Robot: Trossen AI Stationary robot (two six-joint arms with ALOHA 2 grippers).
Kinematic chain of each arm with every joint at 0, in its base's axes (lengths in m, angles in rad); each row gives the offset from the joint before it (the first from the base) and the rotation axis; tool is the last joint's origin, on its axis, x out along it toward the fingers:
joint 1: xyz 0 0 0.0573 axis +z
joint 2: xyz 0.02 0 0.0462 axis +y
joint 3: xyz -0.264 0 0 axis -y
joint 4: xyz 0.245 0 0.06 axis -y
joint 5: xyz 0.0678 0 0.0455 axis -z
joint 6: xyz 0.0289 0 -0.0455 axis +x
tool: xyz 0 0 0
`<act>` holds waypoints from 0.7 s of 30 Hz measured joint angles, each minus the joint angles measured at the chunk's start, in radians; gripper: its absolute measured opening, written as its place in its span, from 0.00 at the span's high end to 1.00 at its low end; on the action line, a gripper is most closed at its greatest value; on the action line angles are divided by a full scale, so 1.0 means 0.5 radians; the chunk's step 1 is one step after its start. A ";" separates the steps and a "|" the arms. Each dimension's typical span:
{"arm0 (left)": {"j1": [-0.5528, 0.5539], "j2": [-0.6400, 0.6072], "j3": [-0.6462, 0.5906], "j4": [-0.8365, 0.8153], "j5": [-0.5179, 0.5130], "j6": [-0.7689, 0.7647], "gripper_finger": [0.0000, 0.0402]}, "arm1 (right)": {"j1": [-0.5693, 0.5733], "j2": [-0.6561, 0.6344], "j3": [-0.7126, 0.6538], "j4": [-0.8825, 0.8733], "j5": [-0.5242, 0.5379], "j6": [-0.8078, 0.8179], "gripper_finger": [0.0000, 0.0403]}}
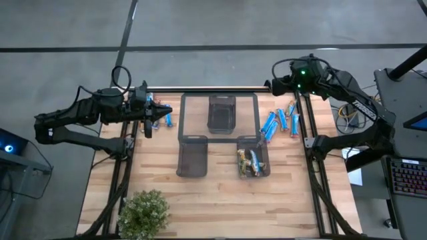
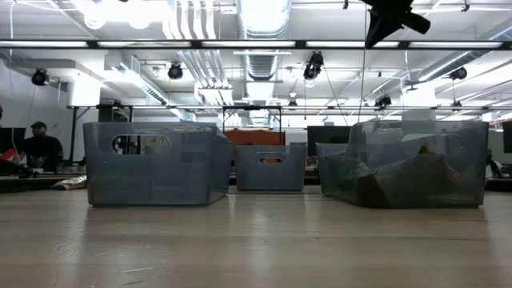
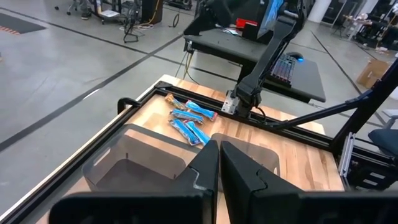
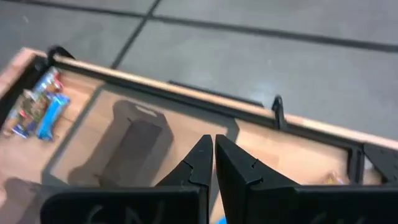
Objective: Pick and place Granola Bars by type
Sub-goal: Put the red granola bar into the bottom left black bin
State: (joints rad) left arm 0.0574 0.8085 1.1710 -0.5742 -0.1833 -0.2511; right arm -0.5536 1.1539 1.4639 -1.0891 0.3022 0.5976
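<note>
Blue granola bars lie flat in two loose groups: one near the table's right edge (image 1: 280,123) (image 3: 189,118), one near the left edge (image 1: 163,119) (image 4: 37,106). A few gold and blue bars (image 1: 249,162) lie in the near right bin. My left gripper (image 1: 155,115) (image 3: 219,163) is shut and holds nothing; it is raised beside the left group and points toward the bins. My right gripper (image 1: 272,85) (image 4: 213,158) is also shut and holds nothing. It is raised over the table's far edge, right of the far bin.
Three dark see-through bins stand mid-table: far middle (image 1: 221,113) (image 2: 270,166), near left (image 1: 192,155) (image 2: 156,164), near right (image 1: 261,141) (image 2: 404,164). A potted plant (image 1: 143,212) sits at the near left corner. A person (image 2: 40,148) sits in the room behind.
</note>
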 joint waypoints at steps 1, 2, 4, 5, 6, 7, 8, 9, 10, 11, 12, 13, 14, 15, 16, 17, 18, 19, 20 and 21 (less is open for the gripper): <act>0.000 0.000 -0.003 0.000 0.001 -0.011 1.00 | 0.000 0.012 0.000 -0.024 -0.017 0.011 0.97; 0.000 0.000 -0.009 0.001 0.000 -0.022 1.00 | 0.000 0.023 0.000 -0.045 -0.029 0.032 0.97; 0.000 -0.001 -0.027 -0.001 0.001 -0.026 1.00 | 0.000 0.044 0.000 -0.073 -0.049 0.072 0.97; 0.000 0.000 -0.034 -0.005 0.001 -0.027 1.00 | 0.000 0.051 0.000 -0.082 -0.053 0.072 0.97; 0.000 0.002 -0.039 -0.006 0.001 -0.035 1.00 | 0.000 0.057 0.000 -0.084 -0.057 0.074 0.97; 0.000 0.006 -0.044 -0.005 0.001 -0.042 1.00 | 0.000 0.063 0.000 -0.084 -0.077 0.077 0.97; 0.000 0.011 -0.050 -0.003 0.001 -0.053 1.00 | 0.000 0.069 0.000 -0.084 -0.103 0.080 0.97; 0.000 0.012 -0.058 -0.004 0.001 -0.063 1.00 | -0.002 0.075 0.000 -0.085 -0.131 0.087 0.97; 0.000 0.015 -0.064 -0.006 0.001 -0.073 1.00 | -0.007 0.081 0.000 -0.086 -0.151 0.096 0.97; 0.000 0.022 -0.067 -0.008 0.002 -0.074 1.00 | -0.008 0.084 0.000 -0.088 -0.166 0.104 0.97; 0.000 0.030 -0.067 -0.004 0.002 -0.074 1.00 | -0.008 0.088 -0.001 -0.092 -0.182 0.109 0.97; 0.000 0.033 -0.067 -0.005 0.003 -0.075 1.00 | -0.008 0.091 -0.001 -0.092 -0.190 0.113 0.97; 0.000 0.034 -0.067 -0.006 0.003 -0.075 1.00 | -0.009 0.092 -0.001 -0.098 -0.194 0.116 0.97; 0.000 0.035 -0.067 -0.005 0.004 -0.075 1.00 | -0.012 0.095 -0.001 -0.118 -0.197 0.116 0.97; 0.000 0.040 -0.067 -0.004 0.004 -0.075 1.00 | -0.014 0.102 -0.001 -0.140 -0.198 0.117 0.97; 0.000 0.041 -0.067 -0.004 0.003 -0.075 1.00 | -0.016 0.106 -0.001 -0.161 -0.206 0.119 0.97; 0.000 0.043 -0.067 -0.004 0.004 -0.075 1.00 | -0.022 0.113 -0.001 -0.192 -0.220 0.127 0.97; 0.000 0.044 -0.067 -0.005 0.004 -0.074 1.00 | -0.027 0.119 -0.001 -0.228 -0.234 0.139 0.97; 0.000 0.044 -0.067 -0.005 0.004 -0.074 1.00 | -0.038 0.125 -0.001 -0.264 -0.253 0.157 0.97; 0.000 0.044 -0.067 -0.005 0.005 -0.074 1.00 | -0.046 0.133 -0.001 -0.294 -0.261 0.167 0.97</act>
State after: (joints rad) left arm 0.0574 0.8306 1.1378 -0.5765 -0.1810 -0.2882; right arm -0.5764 1.2202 1.4635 -1.2359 0.1717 0.6814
